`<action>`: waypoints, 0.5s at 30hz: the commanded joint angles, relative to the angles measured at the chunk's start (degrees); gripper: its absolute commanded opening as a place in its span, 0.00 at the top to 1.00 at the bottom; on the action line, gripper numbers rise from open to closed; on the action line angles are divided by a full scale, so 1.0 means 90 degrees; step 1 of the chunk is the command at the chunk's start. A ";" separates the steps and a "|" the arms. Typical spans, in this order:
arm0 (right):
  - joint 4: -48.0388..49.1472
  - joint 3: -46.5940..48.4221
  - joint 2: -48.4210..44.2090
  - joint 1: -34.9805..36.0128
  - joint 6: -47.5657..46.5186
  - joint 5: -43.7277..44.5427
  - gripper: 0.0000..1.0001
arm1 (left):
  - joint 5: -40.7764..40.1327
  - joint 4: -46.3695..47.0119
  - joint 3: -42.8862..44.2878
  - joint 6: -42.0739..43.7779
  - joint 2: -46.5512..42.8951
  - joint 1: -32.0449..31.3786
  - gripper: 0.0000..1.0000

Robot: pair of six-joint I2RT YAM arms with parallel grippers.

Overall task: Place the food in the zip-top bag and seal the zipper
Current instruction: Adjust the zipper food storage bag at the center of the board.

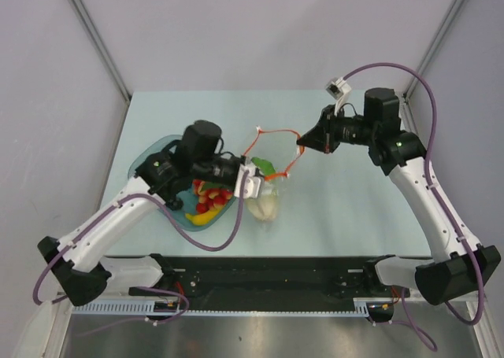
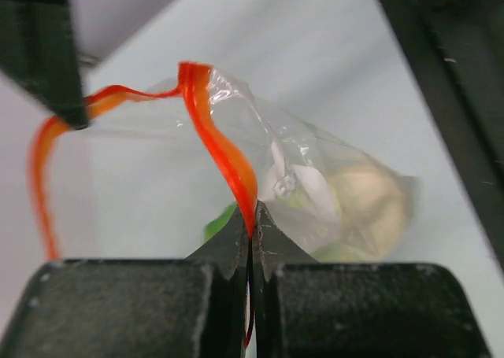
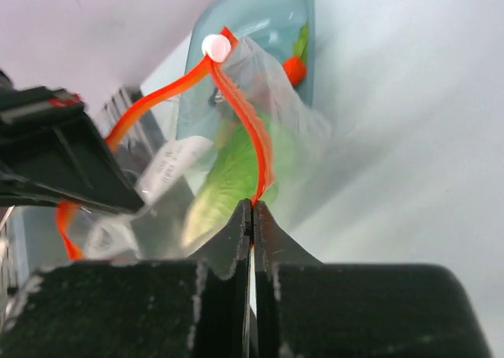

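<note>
The clear zip-top bag [image 1: 273, 191] hangs open between both grippers above the table. Its red-orange zipper [image 1: 272, 133] forms a loop, with a white slider [image 3: 214, 47] at one end. My left gripper [image 1: 253, 182] is shut on the zipper strip [image 2: 228, 157] at the bag's left side. My right gripper [image 1: 302, 143] is shut on the strip [image 3: 256, 145] at the opposite side. A pale green-white cabbage [image 2: 368, 207] lies inside the bag. More food sits in the teal bowl [image 1: 150, 160]: red berries [image 1: 211, 191], a yellow banana [image 1: 202, 215] and a red-orange carrot [image 3: 295, 69].
The bowl stands on the pale table [image 1: 354, 208] under my left wrist, just left of the bag. The black rail [image 1: 268, 279] with the arm bases runs along the near edge. Grey walls close in the back and sides.
</note>
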 commanded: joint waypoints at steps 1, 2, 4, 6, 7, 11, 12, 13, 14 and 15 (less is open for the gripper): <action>-0.0607 -0.0016 0.0041 0.0241 -0.0905 0.0334 1.00 | -0.0043 -0.0458 -0.0196 -0.0848 0.0475 -0.0222 1.00; -0.0626 0.0103 0.0031 0.0279 -0.0895 0.0372 1.00 | 0.0028 -0.0332 -0.0146 -0.1082 0.0330 -0.0222 1.00; -0.0762 0.0240 0.0070 0.0299 -0.0934 0.0460 1.00 | 0.0116 0.0128 -0.0360 -0.1562 0.0027 -0.0251 1.00; -0.0958 0.0095 0.0168 0.0358 -0.1361 0.0625 1.00 | 0.0039 0.0235 -0.0555 -0.1719 0.0045 -0.0261 0.97; -0.0997 -0.0109 0.0207 0.0358 -0.1499 0.0694 1.00 | -0.0145 0.0226 -0.0556 -0.1797 0.0209 -0.0261 0.95; -0.1143 -0.0453 0.0382 0.0368 -0.2104 0.1123 1.00 | -0.0244 -0.0057 -0.0225 -0.2380 0.0494 -0.0251 0.63; -0.1144 -0.0482 0.0402 0.0348 -0.2212 0.1250 1.00 | -0.0235 -0.0018 -0.0234 -0.2538 0.0465 -0.0193 0.52; -0.1144 -0.0492 0.0412 0.0338 -0.2329 0.1280 1.00 | -0.0206 0.0098 -0.0272 -0.2743 0.0262 -0.0106 0.42; -0.1192 -0.0482 0.0432 0.0338 -0.2378 0.1309 1.00 | -0.0070 0.0467 -0.0456 -0.3306 0.0134 0.0030 0.27; -0.1222 -0.0453 0.0451 0.0290 -0.2408 0.1310 1.00 | 0.0076 0.0673 -0.0555 -0.3592 0.0007 0.0486 0.08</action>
